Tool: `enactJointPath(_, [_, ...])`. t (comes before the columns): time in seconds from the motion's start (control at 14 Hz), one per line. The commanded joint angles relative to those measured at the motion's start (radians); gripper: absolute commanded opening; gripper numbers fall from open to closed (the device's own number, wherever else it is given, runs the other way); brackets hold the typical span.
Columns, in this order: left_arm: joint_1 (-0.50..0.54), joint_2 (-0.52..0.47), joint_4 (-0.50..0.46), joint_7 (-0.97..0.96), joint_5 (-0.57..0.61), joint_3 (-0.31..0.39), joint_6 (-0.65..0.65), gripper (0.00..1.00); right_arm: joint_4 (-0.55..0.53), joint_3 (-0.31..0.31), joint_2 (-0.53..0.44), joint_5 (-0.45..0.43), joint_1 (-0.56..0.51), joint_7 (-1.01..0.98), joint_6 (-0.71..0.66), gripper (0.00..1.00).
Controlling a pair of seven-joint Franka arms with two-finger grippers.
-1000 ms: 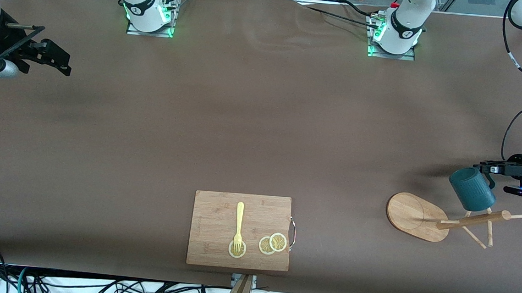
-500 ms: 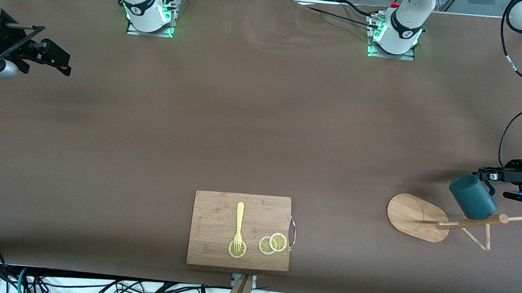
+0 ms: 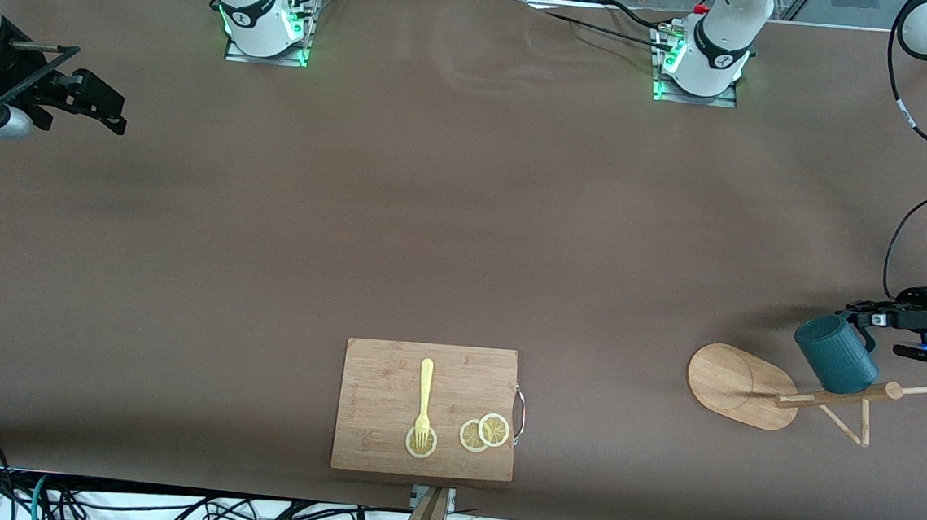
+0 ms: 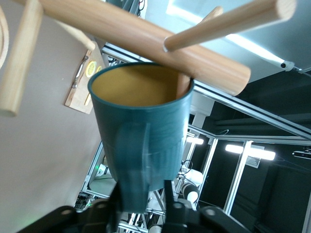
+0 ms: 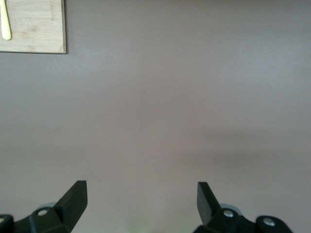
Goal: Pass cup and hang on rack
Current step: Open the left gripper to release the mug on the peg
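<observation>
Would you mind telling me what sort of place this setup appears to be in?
Most likely a robotics lab: two arms are bolted to a brown-covered table, loose cables hang along its edge, and the left gripper is letting go of a cup on a wooden rack.

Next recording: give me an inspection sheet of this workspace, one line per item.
Surface: brown table, bare in the middle.
Job's things: cup on the rack, a rack peg inside its mouth.
Clutter: cutting board with fork and lemon slices.
Grippers: left gripper opening at the cup's handle; right gripper open, waiting at the right arm's end.
Cables: bundles below the table's near edge.
Surroundings: metal frame and ceiling lights.
</observation>
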Motion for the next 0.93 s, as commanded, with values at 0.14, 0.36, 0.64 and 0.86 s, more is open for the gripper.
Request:
enactJointPath(0.14, [-0.005,0.013,0.015,-0.002,-0.021,0.004,-0.008,1.00,0.022,0.001,0.005,-0.003,-0.002,-0.012,-0.017,1.00])
enactJointPath(0.36, [0.004,0.005,0.017,0.000,0.039,0.005,-0.025,1.00,0.022,0.001,0.005,-0.003,-0.002,-0.014,-0.017,1.00])
enactJointPath(0.64, [0.017,-0.031,0.018,-0.002,0.155,0.016,-0.109,1.00,0.022,0.001,0.005,-0.003,-0.002,-0.014,-0.017,1.00])
enactJointPath(0.86, [0.023,-0.096,0.027,-0.003,0.278,0.018,-0.146,1.00,0.022,0.001,0.005,-0.003,-0.002,-0.014,-0.017,1.00])
